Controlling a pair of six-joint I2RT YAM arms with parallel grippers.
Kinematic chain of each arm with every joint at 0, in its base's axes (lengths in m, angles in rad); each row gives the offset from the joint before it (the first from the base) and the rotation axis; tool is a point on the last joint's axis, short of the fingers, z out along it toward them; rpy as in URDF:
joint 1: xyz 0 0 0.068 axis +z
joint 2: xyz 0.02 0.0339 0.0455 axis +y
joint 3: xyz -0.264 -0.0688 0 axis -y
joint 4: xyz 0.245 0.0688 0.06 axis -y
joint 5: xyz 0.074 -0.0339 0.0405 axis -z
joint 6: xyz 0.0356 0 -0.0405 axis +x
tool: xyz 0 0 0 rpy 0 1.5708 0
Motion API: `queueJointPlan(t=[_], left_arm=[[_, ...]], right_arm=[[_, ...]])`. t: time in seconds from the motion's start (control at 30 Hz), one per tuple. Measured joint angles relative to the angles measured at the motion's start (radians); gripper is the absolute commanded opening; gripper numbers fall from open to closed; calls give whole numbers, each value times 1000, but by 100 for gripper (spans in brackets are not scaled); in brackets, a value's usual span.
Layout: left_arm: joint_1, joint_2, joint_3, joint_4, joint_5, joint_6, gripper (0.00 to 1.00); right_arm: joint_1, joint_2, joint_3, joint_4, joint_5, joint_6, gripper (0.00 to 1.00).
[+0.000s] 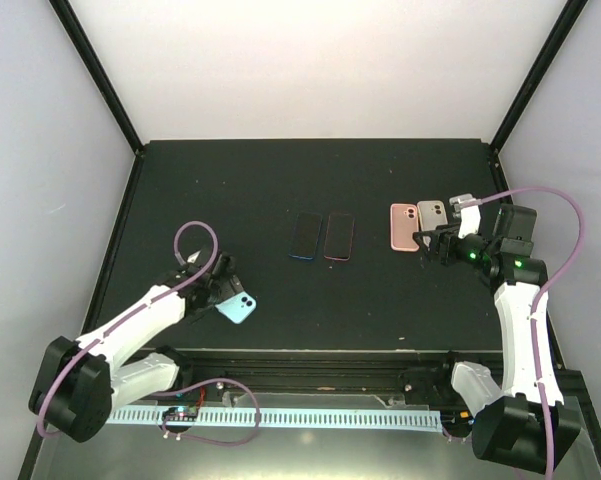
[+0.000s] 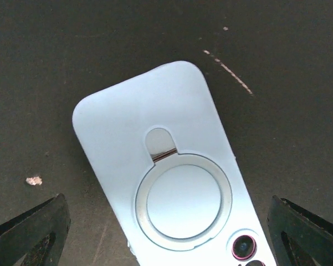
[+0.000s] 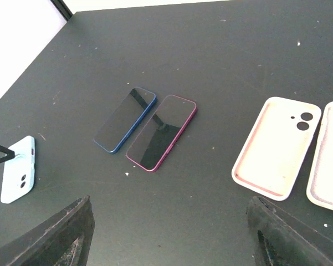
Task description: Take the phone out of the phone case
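The job is at its grasping step. The blue case (image 2: 155, 122) lies back-up on the table (image 2: 55, 55), near the front edge on my left side. The phone (image 2: 243, 247) shows only as a camera lens through the case's cut-out, so I judge it is still inside, screen down.

My left gripper (image 2: 166, 210) hangs directly over the blue case with its jaws as wide as they go. One finger sits on each side of the case, neither touching it, and it holds nothing.

My right gripper (image 3: 169, 205) is well to the right of the blue case. It is also parted and empty, and it touches nothing.

Between it and the blue case lie two bare phones (image 1: 322, 236), side by side. Empty cases (image 1: 417, 222) lie further right, near the right gripper.

Next, I judge the left gripper must come down and close on the blue case's long edges. The other arm can then push or peel the phone free. A flat, slim case offers little edge to catch.
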Motion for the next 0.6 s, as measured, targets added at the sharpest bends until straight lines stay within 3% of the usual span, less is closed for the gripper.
queueJointPlan(t=[0.6], left_arm=[[83, 74, 63, -38, 146, -85, 99]], right_arm=[[0, 10, 0, -13, -43, -7, 76]])
